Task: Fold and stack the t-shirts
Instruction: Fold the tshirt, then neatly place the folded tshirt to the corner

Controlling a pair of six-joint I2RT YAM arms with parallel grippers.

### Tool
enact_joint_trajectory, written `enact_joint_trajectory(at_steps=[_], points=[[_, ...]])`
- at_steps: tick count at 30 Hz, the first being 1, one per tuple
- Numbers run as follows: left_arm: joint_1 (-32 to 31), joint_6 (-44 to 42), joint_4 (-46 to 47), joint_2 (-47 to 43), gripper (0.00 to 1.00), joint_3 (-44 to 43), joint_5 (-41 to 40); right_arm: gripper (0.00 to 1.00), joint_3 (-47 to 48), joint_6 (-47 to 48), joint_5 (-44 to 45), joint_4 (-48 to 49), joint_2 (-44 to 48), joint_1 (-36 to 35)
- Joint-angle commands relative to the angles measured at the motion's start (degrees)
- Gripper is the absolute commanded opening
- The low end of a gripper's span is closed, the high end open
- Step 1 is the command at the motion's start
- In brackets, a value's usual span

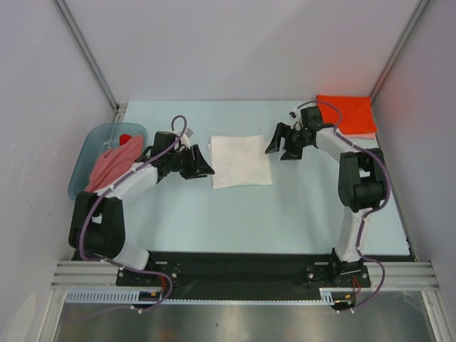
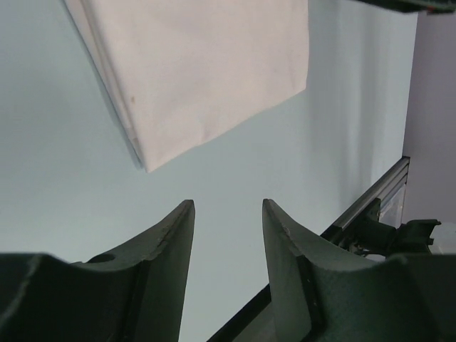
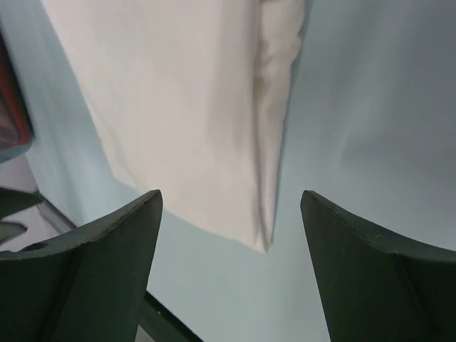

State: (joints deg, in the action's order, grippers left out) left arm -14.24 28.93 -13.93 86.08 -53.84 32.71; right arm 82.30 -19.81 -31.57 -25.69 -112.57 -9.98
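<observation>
The white cloth t-shirt (image 1: pixel 241 161) lies folded into a flat, nearly square packet in the middle of the pale blue-green worktop (image 1: pixel 299 206), turned slightly askew. Its top face is smooth. From my right wrist view one side shows a thick, soft fold with layers stacked under it. From my left wrist view the layered edges run down one side to a sharp corner.

My left tool (image 1: pixel 201 162) sits just beside the packet's left edge, its fingers a little apart with nothing between them, clear of the cloth. My right tool (image 1: pixel 281 141) hovers near the packet's far right corner, fingers spread wide and empty.

In the far right corner of the worktop lies a bright orange-red folded t-shirt (image 1: pixel 347 114), with a paler strip of cloth (image 1: pixel 362 134) showing under its near edge. On the left, a salmon-pink t-shirt (image 1: pixel 114 162) spills over the rim of a blue-grey plastic basin (image 1: pixel 80 171), with a bit of red cloth (image 1: pixel 125 138) behind it.
</observation>
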Motion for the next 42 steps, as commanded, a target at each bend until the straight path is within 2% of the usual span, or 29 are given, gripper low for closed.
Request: enact_joint_trajectory(at_steps=[1, 7, 11, 16, 24, 25, 27, 28, 30, 31, 34, 37, 42], points=[[-0.26, -1.07, -1.8, -3.11, 0.48, 1.27, -0.01, 0.84, 8.8, 1.09, 4.93, -0.15, -6.06, 0.4], [-0.18, -0.19, -1.27, -7.42, 0.49, 6.47, 0.17, 0.8, 25.5, 1.09, 5.11, -3.04, -17.57, -0.3], [0.0, 0.25, -0.66, -9.26, 0.49, 8.49, -0.1, 0.77, 29.66, 1.27, 6.96, -5.15, -21.28, -2.41], [0.96, 0.52, -0.74, -10.58, 0.51, 8.85, 0.16, 0.75, 28.44, 2.14, 10.91, -6.21, -22.07, -3.73], [2.2, 0.25, -1.01, -11.03, 0.53, 8.49, 1.22, 0.69, 28.62, 1.63, 8.29, -5.34, -23.83, -5.93], [2.55, 0.25, -1.01, -10.94, 0.53, 8.58, 1.39, 0.67, 28.53, 0.84, 6.8, -4.81, -24.09, -6.02], [3.16, 0.34, -0.57, -10.76, 0.53, 9.37, 1.92, 0.56, 28.44, -1.0, 5.47, -3.41, -24.88, -6.11], [3.86, 0.43, -0.39, -10.76, 0.53, 9.55, 2.7, 0.42, 27.74, -1.36, 3.9, -2.62, -25.06, -6.28], [4.57, 0.51, 0.13, -10.76, 0.53, 10.33, 3.41, 0.35, 26.77, -1.81, 1.7, 0.72, -25.06, -6.37], [4.83, 0.17, 0.13, -10.76, 0.53, 10.51, 3.68, 0.23, 26.51, -1.63, 0.91, 2.21, -25.24, -6.2], [5.19, 0.08, 0.31, -10.67, 0.53, 11.48, 4.64, 0.0, 27.29, -0.14, -2.61, 3.37, -26.12, -5.84], [5.36, 0.43, 0.49, -10.94, 0.53, 12.53, 5.61, 0.0, 29.14, 3.7, -2.97, 1.45, -24.89, -4.62], [5.63, -0.36, -1.09, -11.29, 0.53, 12.45, 6.31, 0.0, 37.2, 14.18, 4.22, -14.62, -21.55, -2.43]])
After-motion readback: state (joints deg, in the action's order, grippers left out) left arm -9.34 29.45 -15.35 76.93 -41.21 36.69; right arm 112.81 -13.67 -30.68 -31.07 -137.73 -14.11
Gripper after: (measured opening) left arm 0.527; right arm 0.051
